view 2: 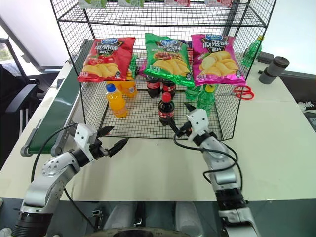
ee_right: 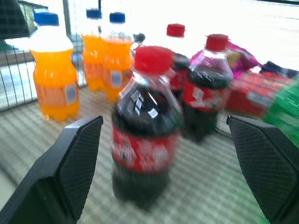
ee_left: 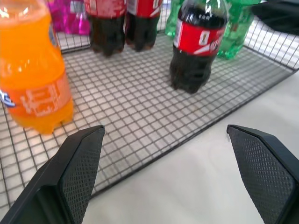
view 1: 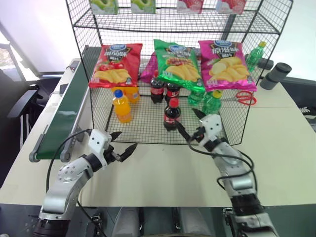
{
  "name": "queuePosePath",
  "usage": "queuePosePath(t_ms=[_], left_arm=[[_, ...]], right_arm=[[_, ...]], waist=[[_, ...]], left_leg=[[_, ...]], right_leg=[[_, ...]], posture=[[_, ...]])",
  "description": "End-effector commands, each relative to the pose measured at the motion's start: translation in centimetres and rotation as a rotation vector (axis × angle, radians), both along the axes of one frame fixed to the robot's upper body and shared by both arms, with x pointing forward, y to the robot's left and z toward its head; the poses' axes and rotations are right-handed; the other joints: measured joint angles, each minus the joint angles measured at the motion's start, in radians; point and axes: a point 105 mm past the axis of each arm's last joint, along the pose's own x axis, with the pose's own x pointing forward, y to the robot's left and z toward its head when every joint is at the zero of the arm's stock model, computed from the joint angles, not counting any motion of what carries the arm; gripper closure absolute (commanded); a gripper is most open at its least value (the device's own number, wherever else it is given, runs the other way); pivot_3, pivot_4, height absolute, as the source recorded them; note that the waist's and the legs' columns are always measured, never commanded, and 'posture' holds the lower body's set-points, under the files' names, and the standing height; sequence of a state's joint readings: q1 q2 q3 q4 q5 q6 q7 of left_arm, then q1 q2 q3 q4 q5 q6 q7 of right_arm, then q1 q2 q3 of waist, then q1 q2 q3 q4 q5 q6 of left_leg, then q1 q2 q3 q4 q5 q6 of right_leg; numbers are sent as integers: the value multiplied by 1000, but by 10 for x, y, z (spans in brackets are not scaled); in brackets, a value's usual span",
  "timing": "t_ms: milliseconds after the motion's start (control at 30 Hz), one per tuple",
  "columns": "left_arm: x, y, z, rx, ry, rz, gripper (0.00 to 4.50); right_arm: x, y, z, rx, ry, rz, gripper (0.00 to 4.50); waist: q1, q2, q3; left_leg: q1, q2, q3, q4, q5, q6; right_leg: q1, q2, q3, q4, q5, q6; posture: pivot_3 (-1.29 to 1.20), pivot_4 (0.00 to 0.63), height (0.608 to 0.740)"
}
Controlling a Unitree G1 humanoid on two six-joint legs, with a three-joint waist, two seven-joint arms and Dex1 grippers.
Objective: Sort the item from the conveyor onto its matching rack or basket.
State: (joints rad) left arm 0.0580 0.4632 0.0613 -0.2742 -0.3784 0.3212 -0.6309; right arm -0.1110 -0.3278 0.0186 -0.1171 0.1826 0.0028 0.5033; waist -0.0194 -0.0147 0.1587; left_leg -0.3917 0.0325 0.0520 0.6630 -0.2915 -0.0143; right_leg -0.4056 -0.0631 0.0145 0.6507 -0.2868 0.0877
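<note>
Red-capped cola bottle (view 1: 171, 114) stands upright on the rack (view 1: 148, 129) floor, just ahead of the released right gripper (view 1: 190, 126), closer than the released left gripper (view 1: 123, 144).

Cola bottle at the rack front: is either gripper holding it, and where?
Neither. The cola bottle stands free on the rack floor; right gripper and left gripper are open, holding nothing.

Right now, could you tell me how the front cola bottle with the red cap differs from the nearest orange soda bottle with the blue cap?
The small plastic cola bottle holds dark brown-black liquid under a red cap and red label; the orange soda bottle holds bright orange liquid under a blue cap. The cola bottle stands toward the black wire-grid rack's middle, just beyond the open right gripper; the orange soda bottle stands farther left. Both stand upright on the mesh floor, ungripped.
</note>
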Motion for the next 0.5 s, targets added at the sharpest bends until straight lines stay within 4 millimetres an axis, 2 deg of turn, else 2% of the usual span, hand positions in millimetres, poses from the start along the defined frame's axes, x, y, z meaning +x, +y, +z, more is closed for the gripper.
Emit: queuePosePath(t_ms=[33, 267, 500], left_arm=[[0, 15, 4, 57, -34, 0, 0], [-3, 27, 1, 103, -21, -32, 0], [-4, 27, 1, 112, -29, -59, 0]], right_arm=[[-32, -29, 30, -8, -21, 43, 87], [-59, -60, 35, -66, 73, 45, 87], [-62, -72, 31, -86, 107, 10, 87]], waist=[[4, 1, 0], [5, 1, 0], [6, 1, 0]], left_leg=[[0, 0, 0, 0, 0, 0], [0, 0, 0, 0, 0, 0], [0, 0, 0, 0, 0, 0]], right_leg=[[0, 0, 0, 0, 0, -1], [1, 0, 0, -2, -1, -3], [1, 0, 0, -2, -2, -3]], posture=[[0, 150, 740], [0, 150, 740], [0, 150, 740]])
